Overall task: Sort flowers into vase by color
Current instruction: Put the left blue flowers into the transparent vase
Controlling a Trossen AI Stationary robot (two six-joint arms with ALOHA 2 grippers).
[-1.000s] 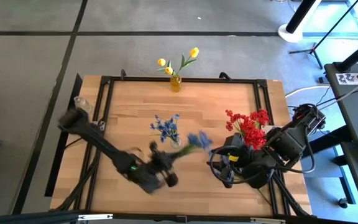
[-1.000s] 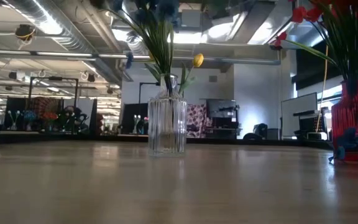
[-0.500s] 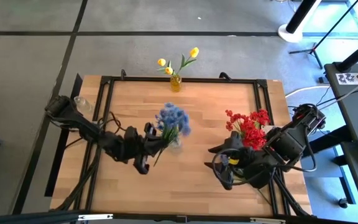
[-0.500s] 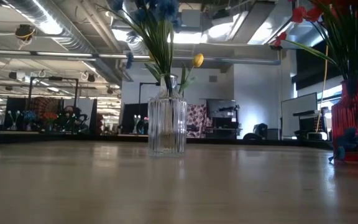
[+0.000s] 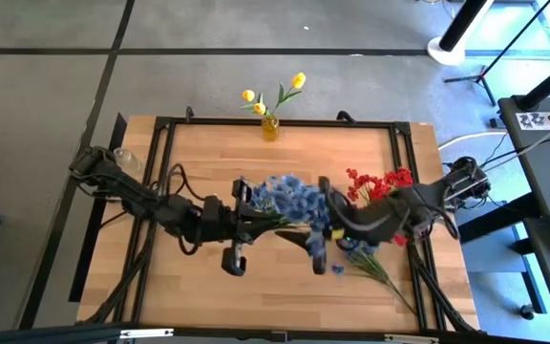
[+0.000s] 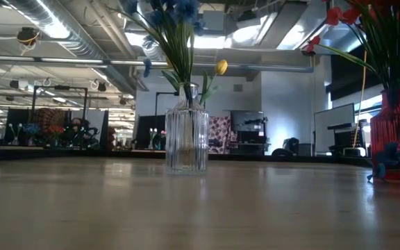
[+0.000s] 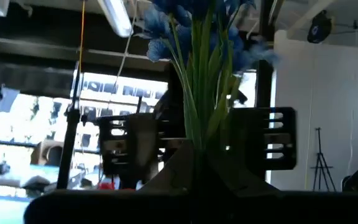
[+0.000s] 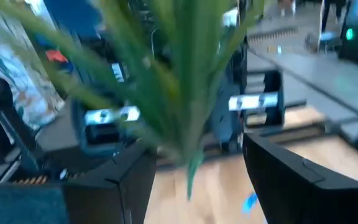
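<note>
Two arms meet over the middle of your table (image 5: 208, 153), both at the blue flowers (image 5: 289, 194). Take the clear ribbed vase (image 6: 186, 141) as landmark: in the low view it stands upright on the table with blue flowers (image 6: 169, 21) rising from its neck.

Your left tool (image 5: 246, 225) sits just beside that bunch on its left-arm side; the left wrist view shows the green stems (image 7: 201, 106) running down between its dark fingers (image 7: 185, 165), so it is clenched on the blue flowers.

Your right tool (image 5: 321, 234) lies on the other side of the bunch, near it. The right wrist view shows green stems and leaves (image 8: 185, 81) hanging between its two fingers (image 8: 291, 180), which stand apart; whether they grip I cannot tell.

Red flowers (image 5: 380, 186) show behind the right arm, well to the right-arm side of the clear vase, in a red vase (image 6: 393, 135). More blue blossoms and a green stem (image 5: 375, 268) lie on the table nearby.

Yellow flowers (image 5: 273, 96) stand in a small yellow vase (image 5: 270, 127) at the table's far edge, well apart from the clear vase.
</note>
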